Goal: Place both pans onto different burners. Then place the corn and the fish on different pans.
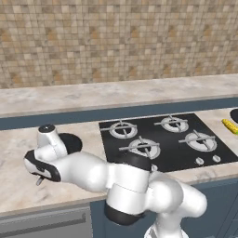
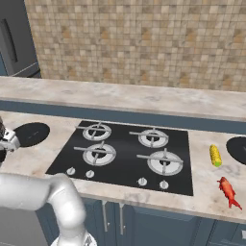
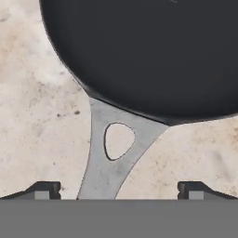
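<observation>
Arm folded low leftward; claw (image 3: 119, 189) spread (tips wide apart).

Left pan (image 1: 72, 142): on the counter beside the cooktop, largely covered by the arm's wrist in the left base view; its handle is hidden there. In the right base view the same pan (image 2: 31, 133) is partly covered at its left by the hand. In the hand view its bowl (image 3: 148, 51) runs off the top and right edges, and the grey handle base (image 3: 104, 172) is cut off below. Gripper (image 3: 118, 191): the two fingertips (image 3: 42, 189) and a grey band of the hand's body show. Second pan (image 2: 238, 150): cut by the right edge. Corn (image 1: 230, 126): clipped by the right edge in the left base view.
</observation>
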### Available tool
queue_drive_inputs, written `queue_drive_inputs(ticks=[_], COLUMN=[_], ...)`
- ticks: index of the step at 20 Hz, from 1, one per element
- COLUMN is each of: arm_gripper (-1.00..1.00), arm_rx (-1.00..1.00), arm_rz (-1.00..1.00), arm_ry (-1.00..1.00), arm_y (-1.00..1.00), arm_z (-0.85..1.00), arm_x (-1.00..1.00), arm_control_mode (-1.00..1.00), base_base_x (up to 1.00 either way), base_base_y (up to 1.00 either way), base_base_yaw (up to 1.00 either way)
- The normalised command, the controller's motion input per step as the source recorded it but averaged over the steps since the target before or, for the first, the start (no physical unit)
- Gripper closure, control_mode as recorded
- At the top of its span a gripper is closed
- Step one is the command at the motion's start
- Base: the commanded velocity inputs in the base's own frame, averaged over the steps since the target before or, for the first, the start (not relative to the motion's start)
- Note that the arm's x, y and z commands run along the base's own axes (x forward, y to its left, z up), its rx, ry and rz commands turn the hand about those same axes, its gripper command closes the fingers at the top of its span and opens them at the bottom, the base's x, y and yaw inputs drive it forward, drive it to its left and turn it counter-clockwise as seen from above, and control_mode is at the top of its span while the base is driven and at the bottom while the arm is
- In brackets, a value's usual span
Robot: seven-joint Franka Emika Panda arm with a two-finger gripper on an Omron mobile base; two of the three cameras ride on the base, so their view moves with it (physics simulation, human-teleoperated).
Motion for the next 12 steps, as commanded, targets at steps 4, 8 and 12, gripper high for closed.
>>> queue_drive_inputs(ticks=[4,8,12], arm_gripper=[-1.0,-1.0,-1.0], arm_rx=[-0.03,-0.06,-0.05], arm_rz=[0.0,0.0,0.0], arm_ry=[0.0,0.0,0.0], arm_y=[0.19,0.26,0.22], arm_z=[-0.27,-0.38,-0.39], arm_x=[0.28,0.18,0.14], arm_control_mode=[-1.0,-1.0,-1.0], base_base_x=[0.0,0.0,0.0], base_base_y=[0.0,0.0,0.0], base_base_yaw=[0.0,0.0,0.0])
